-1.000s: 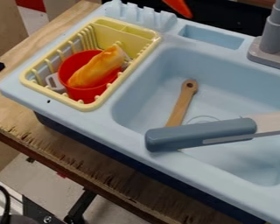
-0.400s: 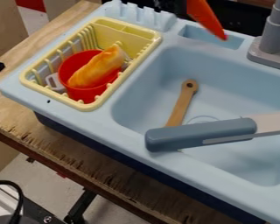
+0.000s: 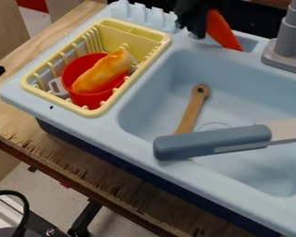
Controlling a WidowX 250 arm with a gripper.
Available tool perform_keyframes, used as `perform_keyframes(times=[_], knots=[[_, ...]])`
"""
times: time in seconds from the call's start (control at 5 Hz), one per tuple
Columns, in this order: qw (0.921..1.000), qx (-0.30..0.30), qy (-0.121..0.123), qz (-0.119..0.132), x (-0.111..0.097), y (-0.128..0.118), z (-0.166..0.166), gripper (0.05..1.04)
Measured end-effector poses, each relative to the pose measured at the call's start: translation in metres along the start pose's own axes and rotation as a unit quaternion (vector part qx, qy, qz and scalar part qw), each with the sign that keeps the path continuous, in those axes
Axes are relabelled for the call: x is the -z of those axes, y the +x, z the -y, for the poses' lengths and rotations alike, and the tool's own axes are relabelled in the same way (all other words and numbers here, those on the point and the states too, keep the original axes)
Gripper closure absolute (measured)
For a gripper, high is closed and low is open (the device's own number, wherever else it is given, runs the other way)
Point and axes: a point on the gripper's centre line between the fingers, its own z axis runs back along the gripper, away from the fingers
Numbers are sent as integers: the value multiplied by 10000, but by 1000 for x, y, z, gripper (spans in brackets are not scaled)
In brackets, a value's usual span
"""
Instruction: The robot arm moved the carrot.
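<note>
At the top of the view, the black gripper (image 3: 201, 22) hangs over the sink's back rim, shut on an orange carrot (image 3: 222, 31). The carrot slants down to the right, its tip over the small recess in the rim behind the basin. Part of the carrot's upper end is hidden by the gripper.
A yellow dish rack (image 3: 105, 104) at the left holds a red cup (image 3: 83, 100) with a yellow-orange item (image 3: 103, 73) in it. A wooden utensil (image 3: 192, 109) and a blue-grey handle (image 3: 212, 141) cross the blue sink (image 3: 157, 74). A grey faucet (image 3: 287, 39) stands at right.
The carrot has come down and to the right from the top edge. The black gripper holding it has come into view above the rim.
</note>
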Motion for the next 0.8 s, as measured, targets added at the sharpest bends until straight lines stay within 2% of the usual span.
perform_keyframes(times=[0.2,0.4,0.6,0.8], knots=[[10000,-65,15,-54,4,-2,0,514],[9997,-125,119,-149,11,-3,-2,465],[9992,-17,320,-245,10,-4,-4,184],[9987,-16,438,-255,8,-1,-7,83]])
